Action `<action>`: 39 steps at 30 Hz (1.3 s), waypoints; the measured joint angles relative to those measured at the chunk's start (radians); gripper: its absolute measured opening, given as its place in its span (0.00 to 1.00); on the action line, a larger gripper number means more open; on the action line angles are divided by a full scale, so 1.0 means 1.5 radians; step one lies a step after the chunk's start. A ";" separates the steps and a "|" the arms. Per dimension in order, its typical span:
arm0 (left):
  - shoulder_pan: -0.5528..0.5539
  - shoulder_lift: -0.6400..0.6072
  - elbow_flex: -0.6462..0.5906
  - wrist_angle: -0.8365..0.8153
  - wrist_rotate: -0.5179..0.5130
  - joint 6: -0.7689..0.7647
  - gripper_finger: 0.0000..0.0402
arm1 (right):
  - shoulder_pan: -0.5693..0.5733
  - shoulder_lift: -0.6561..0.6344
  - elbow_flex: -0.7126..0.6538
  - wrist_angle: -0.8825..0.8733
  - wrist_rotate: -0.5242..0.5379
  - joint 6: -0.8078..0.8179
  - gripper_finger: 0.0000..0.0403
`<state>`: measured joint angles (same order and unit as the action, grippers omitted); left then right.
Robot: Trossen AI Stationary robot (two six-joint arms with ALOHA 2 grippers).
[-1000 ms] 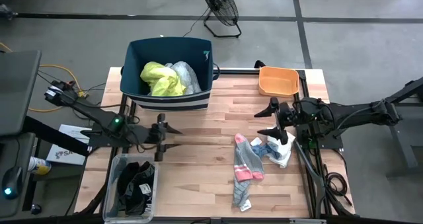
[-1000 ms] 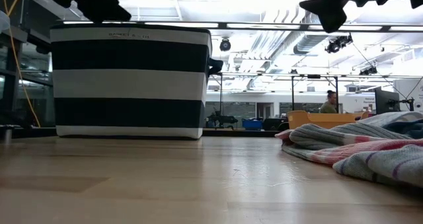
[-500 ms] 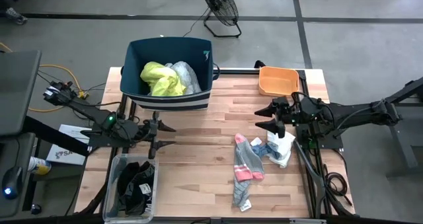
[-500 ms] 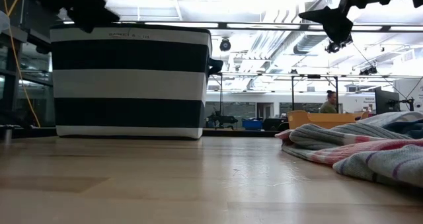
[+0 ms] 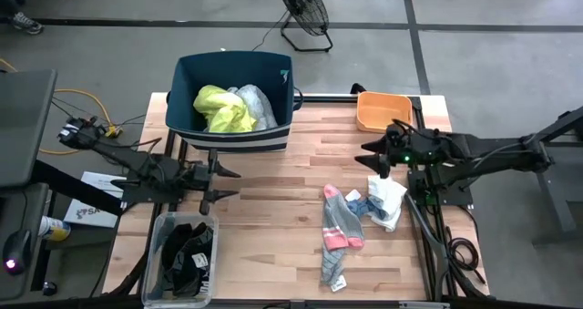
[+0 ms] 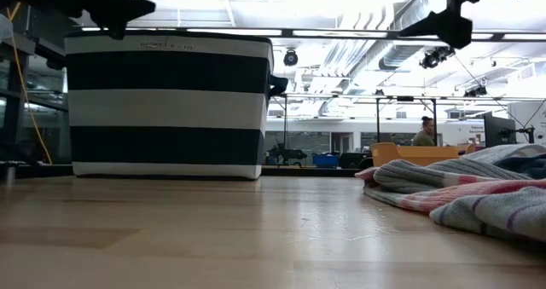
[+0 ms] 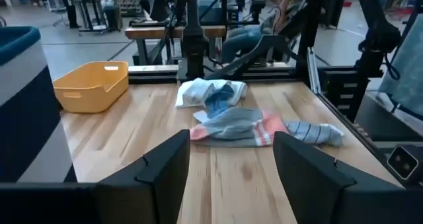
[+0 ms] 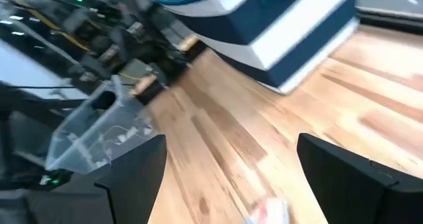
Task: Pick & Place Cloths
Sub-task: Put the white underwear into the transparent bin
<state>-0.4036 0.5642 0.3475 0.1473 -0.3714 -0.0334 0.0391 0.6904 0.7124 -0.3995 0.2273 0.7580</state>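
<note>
Grey socks with pink toes (image 5: 339, 227) lie flat on the wooden table, and a small white-blue rag (image 5: 384, 201) lies just right of them. A neon-yellow garment (image 5: 221, 108) and a white garment (image 5: 255, 104) sit inside the dark-blue bin (image 5: 187, 72). A black-and-white piece (image 5: 187, 259) lies in a clear box (image 5: 159, 227). My left gripper (image 5: 232, 183) stands open and level at the table's left, in front of the bin, pointing at the socks (image 7: 258, 128). My right gripper (image 5: 373, 159) hangs open above the table just beyond the rag, with nothing between its fingers.
An orange tray (image 5: 383, 111) stands at the table's far right corner. The striped bin wall (image 6: 171, 106) rises at the far left. Bare wood (image 5: 273, 200) lies between the two grippers. A fan (image 5: 302, 8) stands on the floor beyond the table.
My left gripper has drawn back a little toward the table's left edge and levelled out, still open. My right gripper has moved level from over the rag toward the far side and rolled about its own axis, still open. No cloth has moved.
</note>
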 joint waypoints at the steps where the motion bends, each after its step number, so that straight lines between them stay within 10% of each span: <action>1: 0.014 0.000 0.000 -0.001 0.018 0.003 0.53 | 0.000 0.011 0.018 -0.030 0.005 0.013 0.82; 9: 0.134 0.002 0.000 0.009 0.172 0.002 0.53 | 0.000 0.106 0.122 -0.285 0.021 0.174 0.82; 19: 0.156 0.002 0.000 0.005 0.196 0.000 0.53 | 0.000 0.187 0.127 -0.574 -0.036 0.417 0.82; 39: 0.156 0.002 0.000 -0.059 0.178 -0.034 0.53 | 0.000 0.344 0.127 -0.598 -0.101 0.464 0.82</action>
<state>-0.1699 0.5671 0.3477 0.0595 -0.1039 -0.0851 0.0391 1.2060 0.9030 -1.2968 0.0764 1.4543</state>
